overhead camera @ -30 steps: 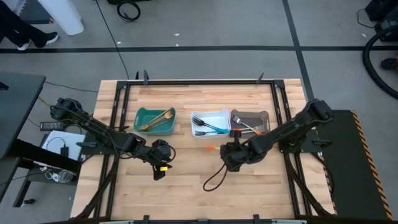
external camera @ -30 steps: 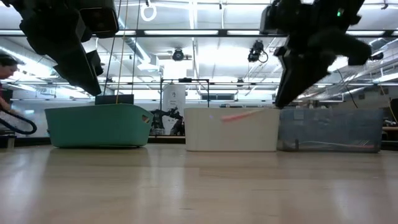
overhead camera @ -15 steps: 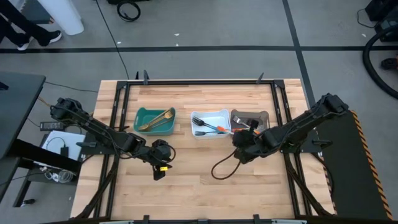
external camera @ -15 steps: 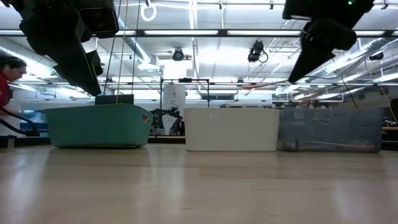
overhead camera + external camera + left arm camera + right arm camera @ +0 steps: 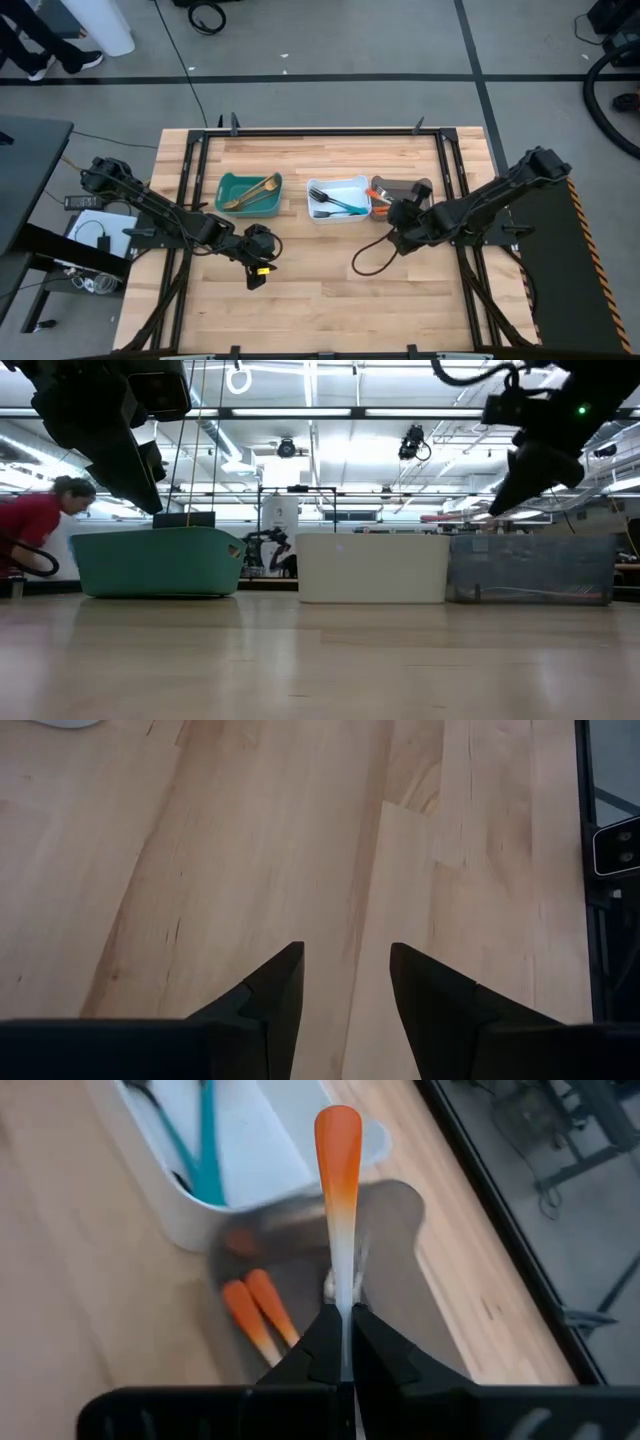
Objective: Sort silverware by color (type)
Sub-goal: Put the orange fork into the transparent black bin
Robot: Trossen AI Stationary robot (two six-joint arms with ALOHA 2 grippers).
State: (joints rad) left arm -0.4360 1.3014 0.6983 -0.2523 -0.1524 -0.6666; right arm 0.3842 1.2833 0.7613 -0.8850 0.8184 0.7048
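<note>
While the right pincer (image 5: 342, 1342) pinches 1 orange-handled utensil (image 5: 338, 1190) above the grey bin (image 5: 404, 190) near the surface's right edge, other silverware (image 5: 335, 202) sits binned; left pincer (image 5: 345, 982) spread, idle.

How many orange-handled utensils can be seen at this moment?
3. One orange-handled utensil is held by the right end effector above the grey bin; two more lie side by side inside that bin. Others could be hidden.
</note>
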